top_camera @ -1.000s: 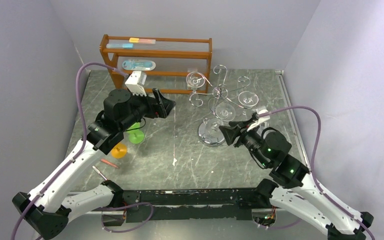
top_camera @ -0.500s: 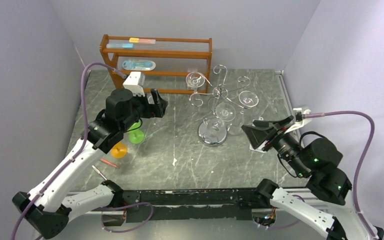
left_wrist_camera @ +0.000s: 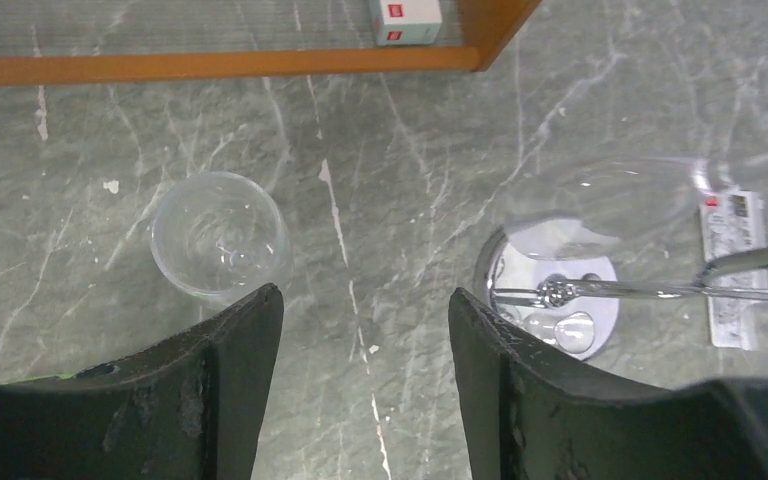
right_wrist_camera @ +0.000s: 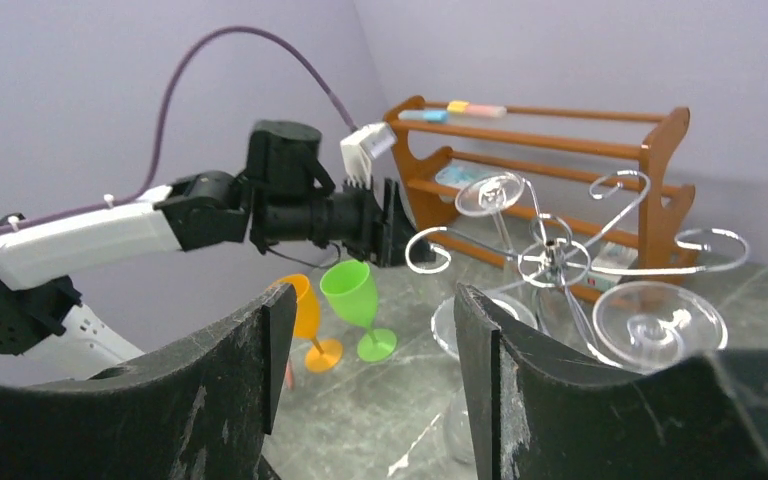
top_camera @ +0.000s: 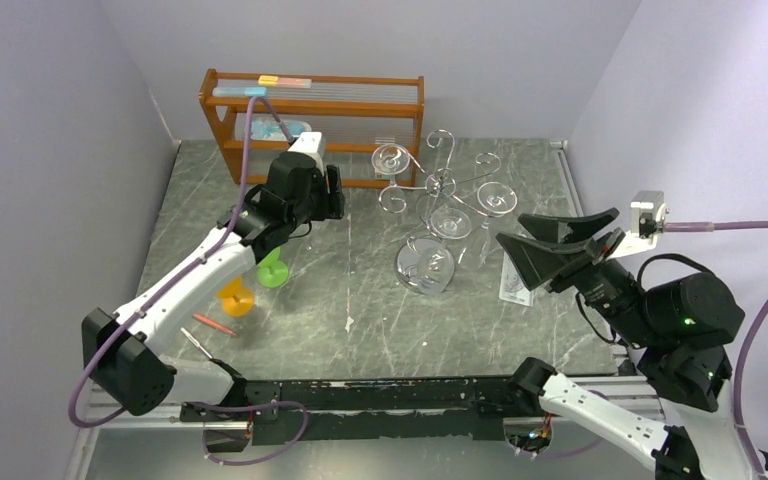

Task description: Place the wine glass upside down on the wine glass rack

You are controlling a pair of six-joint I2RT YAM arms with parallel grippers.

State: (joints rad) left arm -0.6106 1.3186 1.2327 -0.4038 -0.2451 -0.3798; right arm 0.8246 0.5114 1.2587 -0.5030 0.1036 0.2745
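Wine glass: the clear wine glass (left_wrist_camera: pixel 220 235) stands upright on the bench (left_wrist_camera: pixel 380 150), mouth up. It is just ahead of my left claw's outer fingertip and off the claw's centre line, and I look almost straight down its stem.
Left claw: the left claw (left_wrist_camera: pixel 360 300) is spread wide and holds nothing, with only bare bench between the fingers.
Right claw: the right claw (right_wrist_camera: pixel 375 295) is also wide open and empty. It is held high, well apart from the glass, facing the wine glass rack (right_wrist_camera: pixel 550 262).
Deciding relation: the glass lies to the left of the left claw's gap and the rack's mirrored base (left_wrist_camera: pixel 550 300) to the right. The left claw is much the nearer, so I judge the pick is its job, after a sideways shift. The glass's long axis is vertical, so it must be flipped before hanging.
View difference: only the left wrist view shows the free glass. In the top view the left arm (top_camera: pixel 210 260) seems to cover that spot, and I cannot find the glass there. The right wrist view shows the curled arms from the side, three carrying hung glasses (right_wrist_camera: pixel 490 192).
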